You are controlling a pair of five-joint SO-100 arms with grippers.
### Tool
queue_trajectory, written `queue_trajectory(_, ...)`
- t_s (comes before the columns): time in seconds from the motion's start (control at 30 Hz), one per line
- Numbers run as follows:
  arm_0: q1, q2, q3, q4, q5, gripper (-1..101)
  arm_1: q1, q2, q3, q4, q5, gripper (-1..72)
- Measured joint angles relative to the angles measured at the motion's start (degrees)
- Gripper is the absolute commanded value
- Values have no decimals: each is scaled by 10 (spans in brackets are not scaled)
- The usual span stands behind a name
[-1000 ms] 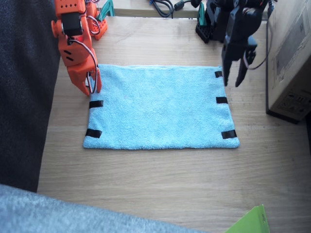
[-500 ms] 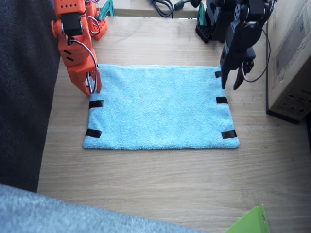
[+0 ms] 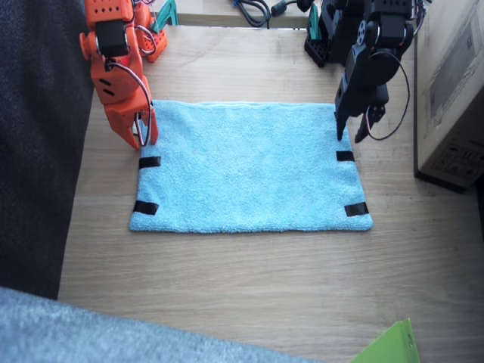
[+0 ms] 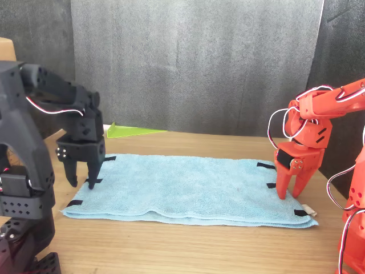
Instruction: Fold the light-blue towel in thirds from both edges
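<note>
While the counter [image 3: 249, 287] carries it, the towel [image 3: 246, 166] lies flat and spread at centre, short edges at 3 and 9 o'clock, black tape strips [image 3: 345, 156] along each. Left arm [image 3: 370, 53], black, hangs at the towel's 2 o'clock corner; left pincer [image 3: 349, 138] spread, tips down over the edge, pinching nothing. Right arm [image 3: 113, 68], orange, stands at the 10 o'clock corner; right pincer [image 3: 144, 138] slightly spread, tips at the towel's edge. White tag [image 4: 308, 212] shows in front view.
</note>
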Motion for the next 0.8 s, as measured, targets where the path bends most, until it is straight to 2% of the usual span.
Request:
queue_trajectory(0.47,-3,-56,-51,40,4,175,0,-1,0,0,0,173)
queue_trajectory(0.67,-4,-80,-68,46,11,138,0,-8,-9,9,0,167)
queue_trajectory(0.8,-4,-80,-68,46,11,78,1,-17,-18,11,1,141)
